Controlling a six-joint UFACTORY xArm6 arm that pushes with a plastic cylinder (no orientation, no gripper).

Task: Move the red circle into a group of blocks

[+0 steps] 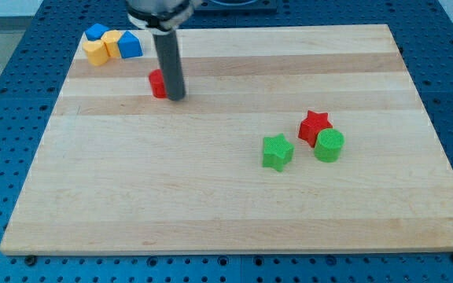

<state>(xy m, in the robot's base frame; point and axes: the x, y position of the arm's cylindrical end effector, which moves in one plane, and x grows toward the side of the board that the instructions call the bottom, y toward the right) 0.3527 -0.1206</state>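
One red circle [157,83] touches my tip [176,97] on its left; no jaws.

My tip [177,97] just right of the red circle [157,83] — block cluster [110,45] upper-left.

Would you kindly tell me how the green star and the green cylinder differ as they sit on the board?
The green star has pointed arms; the green cylinder has a round top. The green star stands alone, apart from its neighbours; the green cylinder sits right against the red star. The green star lies further toward the view's left than the green cylinder. Both share the same green and lie far from my tip.
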